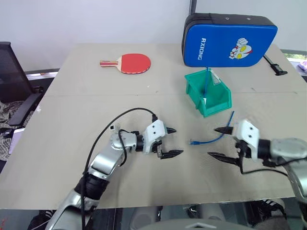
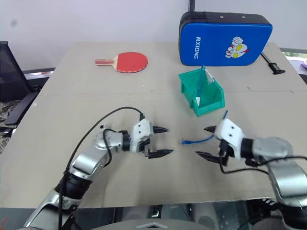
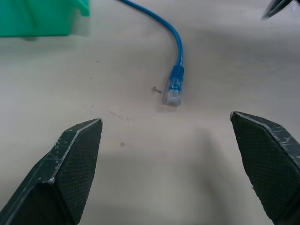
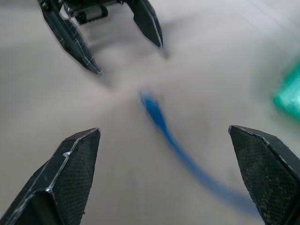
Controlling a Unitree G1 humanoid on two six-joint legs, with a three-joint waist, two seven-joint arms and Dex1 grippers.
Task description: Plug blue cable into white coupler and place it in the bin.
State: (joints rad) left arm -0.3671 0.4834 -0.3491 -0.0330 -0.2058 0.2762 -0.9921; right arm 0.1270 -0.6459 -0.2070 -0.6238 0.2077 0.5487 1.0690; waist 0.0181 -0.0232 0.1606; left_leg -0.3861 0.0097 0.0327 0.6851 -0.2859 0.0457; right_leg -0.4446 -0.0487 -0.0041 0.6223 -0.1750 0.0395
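Cable (image 1: 211,139) lies loose on the worktop (image 1: 96,110), toward the right of its front half, its clear plug end pointing at the left gripper (image 1: 172,142) and its other end running toward the right gripper (image 1: 219,142). Neither gripper holds it: both sets of fingers stand wide apart, the left on one side of the cable, the right on the other, tips facing each other across it. The bin (image 1: 208,93) sits behind the cable, well in from the far right corner, just in front of a blue padded case (image 1: 228,40). A thin blue cord stands up inside the bin with something pale beside it; whether that pale piece is the coupler cannot be told. A red paddle (image 1: 128,63) lies well apart, toward the far left.

The step in hand looks like picking up the plug end with the left gripper. To do it well, I would bring the left fingers (image 3: 75,164) low and level so they straddle the blue boot just behind the clear plug, then close there, leaving the plug tip free for the socket. Nudging the light cord sideways would spoil the alignment, so the approach should be slow and straight.
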